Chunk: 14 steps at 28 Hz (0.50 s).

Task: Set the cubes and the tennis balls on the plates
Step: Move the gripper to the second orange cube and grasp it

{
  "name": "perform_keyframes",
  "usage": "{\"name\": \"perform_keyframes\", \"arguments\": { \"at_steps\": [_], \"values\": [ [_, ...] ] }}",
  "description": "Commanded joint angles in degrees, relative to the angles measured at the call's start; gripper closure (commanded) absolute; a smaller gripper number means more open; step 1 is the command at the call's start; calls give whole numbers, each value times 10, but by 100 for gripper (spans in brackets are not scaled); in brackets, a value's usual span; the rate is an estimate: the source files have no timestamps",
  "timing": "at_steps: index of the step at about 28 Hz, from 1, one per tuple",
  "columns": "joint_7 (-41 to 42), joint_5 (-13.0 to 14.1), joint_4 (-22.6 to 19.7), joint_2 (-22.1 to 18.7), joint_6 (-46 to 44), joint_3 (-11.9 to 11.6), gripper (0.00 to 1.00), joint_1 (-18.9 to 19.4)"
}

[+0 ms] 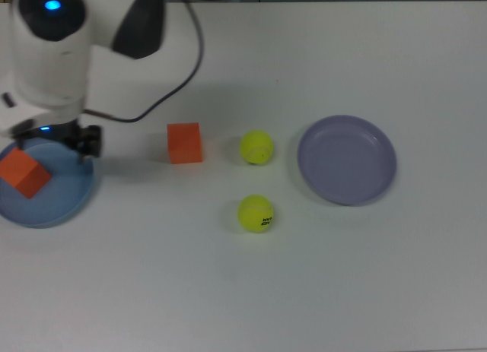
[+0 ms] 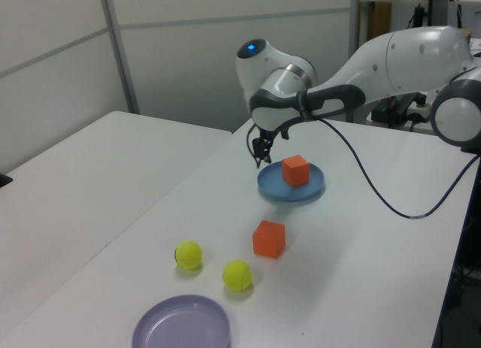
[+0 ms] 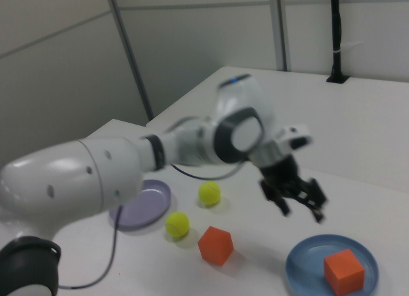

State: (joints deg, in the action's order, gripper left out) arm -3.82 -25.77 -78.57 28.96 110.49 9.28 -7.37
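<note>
In the top view, going left to right, one orange cube (image 1: 24, 173) lies on the light blue plate (image 1: 65, 204) at the top view's far left edge. The tool (image 3: 299, 202) hangs well above that plate's rim, clear of the cube, its two fingers (image 3: 315, 195) spread apart and holding nothing; the right view shows this best. Next to the right, the second orange cube (image 1: 185, 143) sits on the bare white surface (image 1: 304, 291), well apart from the blue plate. Further right are the two tennis balls, one (image 1: 256, 147) level with that cube and the other (image 1: 256, 214) nearer the top view's bottom edge, both on the surface. The lavender plate (image 1: 347, 160) lies at the right, near the balls, with nothing on it.
</note>
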Motion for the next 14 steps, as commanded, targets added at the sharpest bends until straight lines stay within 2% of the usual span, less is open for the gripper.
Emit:
{"name": "perform_keyframes", "arguments": {
  "at_steps": [1,7,14],
  "values": [
    [0,9,-18,-15,-79,27,0,52],
    [-8,9,-21,-10,-178,28,0,111],
    [-19,8,-42,14,-208,28,0,137]
  ]
}}
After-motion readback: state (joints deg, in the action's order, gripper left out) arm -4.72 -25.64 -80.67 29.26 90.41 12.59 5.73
